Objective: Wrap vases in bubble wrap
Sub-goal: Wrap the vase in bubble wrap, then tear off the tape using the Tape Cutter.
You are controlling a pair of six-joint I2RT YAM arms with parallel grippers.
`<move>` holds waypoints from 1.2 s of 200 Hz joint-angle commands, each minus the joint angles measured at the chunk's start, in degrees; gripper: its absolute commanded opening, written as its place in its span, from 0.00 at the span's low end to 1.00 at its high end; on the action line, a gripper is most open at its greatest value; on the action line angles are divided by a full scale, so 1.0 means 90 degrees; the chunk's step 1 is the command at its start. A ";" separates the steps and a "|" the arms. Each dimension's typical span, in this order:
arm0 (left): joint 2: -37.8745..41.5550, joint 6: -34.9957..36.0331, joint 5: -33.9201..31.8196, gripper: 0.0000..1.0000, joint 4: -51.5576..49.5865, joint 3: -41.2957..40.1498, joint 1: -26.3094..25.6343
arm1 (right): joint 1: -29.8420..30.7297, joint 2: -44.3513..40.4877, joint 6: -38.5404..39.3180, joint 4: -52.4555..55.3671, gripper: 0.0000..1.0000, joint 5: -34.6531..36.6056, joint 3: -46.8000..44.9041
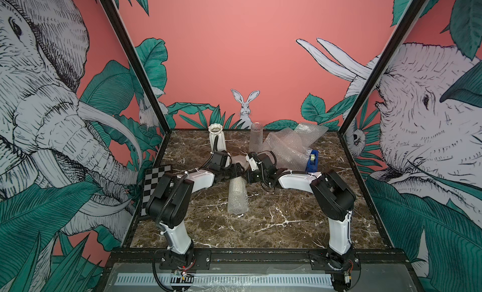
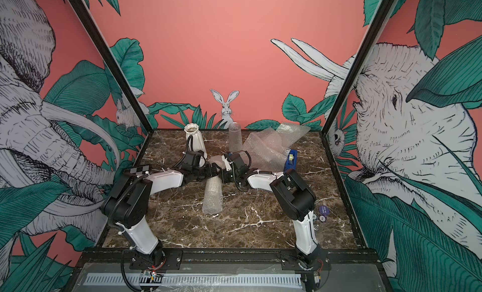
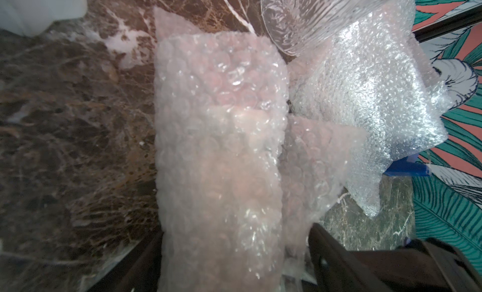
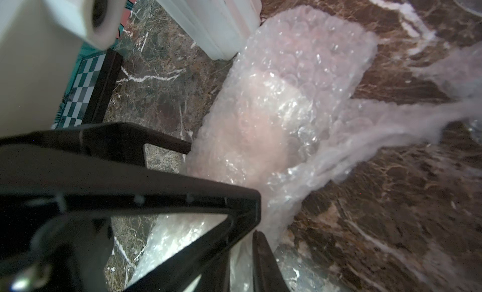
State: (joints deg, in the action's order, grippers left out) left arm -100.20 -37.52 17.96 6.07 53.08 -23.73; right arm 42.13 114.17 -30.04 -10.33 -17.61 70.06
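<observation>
Brown marble tabletop (image 1: 273, 225), enclosed by jungle-mural walls (image 1: 247, 56).
Left gripper (image 3: 234, 230): jaws spread wide on either side of the bubble-wrapped vase (image 1: 236, 196), released.
Right gripper (image 4: 257, 230): jaws nearly together, pinching the loose edge of that vase's wrap.
Bubble-wrapped vase: lying flat at the centre of both top views, far end under the two wrists.
White ribbed vase (image 1: 217, 138): upright, above and left of centre.
Clear glass vase (image 1: 255, 137): upright, to its right.
Loose bubble wrap sheets (image 1: 289, 144): crumpled heap, upper right of the table.
Blue tape dispenser (image 1: 312, 160): just beside the heap.
Checkerboard (image 1: 154, 183): left edge.
</observation>
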 commanded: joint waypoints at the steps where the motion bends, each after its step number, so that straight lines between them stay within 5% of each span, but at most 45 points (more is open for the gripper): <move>1: 0.0022 -0.0001 0.0241 0.90 -0.0012 -0.0009 -0.0038 | 0.0163 0.0088 0.0113 -0.0330 0.17 -0.0164 0.0246; 44: -0.0170 0.0079 0.0135 0.92 -0.0326 0.0120 -0.0040 | 0.0228 0.0127 0.0132 -0.0338 0.17 -0.0170 0.0335; 135: -0.0313 0.0238 -0.0571 0.62 -0.0826 0.0179 -0.0040 | 0.0274 -0.0096 0.0075 -0.0374 0.25 0.0066 0.0190; 176: -0.0221 0.0280 -0.0640 0.56 -0.0783 0.0074 -0.0021 | -0.0013 -0.1164 0.0161 -0.0141 0.41 0.0547 -0.0587; 240: -0.0113 0.0252 -0.0387 0.52 -0.0655 -0.0008 -0.0020 | -0.1393 -0.3046 0.0797 0.1967 0.43 0.0702 -0.0924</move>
State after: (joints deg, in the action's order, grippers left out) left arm -102.63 -35.66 14.11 3.38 54.98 -23.59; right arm 34.96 91.07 -26.30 -2.26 -12.38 61.23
